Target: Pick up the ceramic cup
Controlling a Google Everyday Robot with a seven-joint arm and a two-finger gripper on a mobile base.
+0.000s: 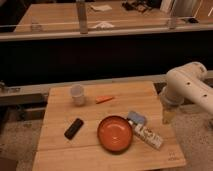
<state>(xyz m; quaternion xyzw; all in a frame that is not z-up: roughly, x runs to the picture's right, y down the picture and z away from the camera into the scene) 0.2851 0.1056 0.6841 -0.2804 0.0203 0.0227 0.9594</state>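
The arm (189, 86) is white, built of thick rounded segments with smooth shells meeting at a bulbous joint. Its gripper (167, 116), a narrow pale beige piece, sits at three o'clock.

We see warm, amber light falling from above on the table (60, 145), and the white arm (187, 85) is the brightest thing in view. The gripper (168, 116) hangs just off the table's right edge, under that arm and in its shade. The black band (100, 55) behind the table is unlit, while the far counter (55, 20) glows softly. The ceramic cup (77, 94) casts only a faint shadow.
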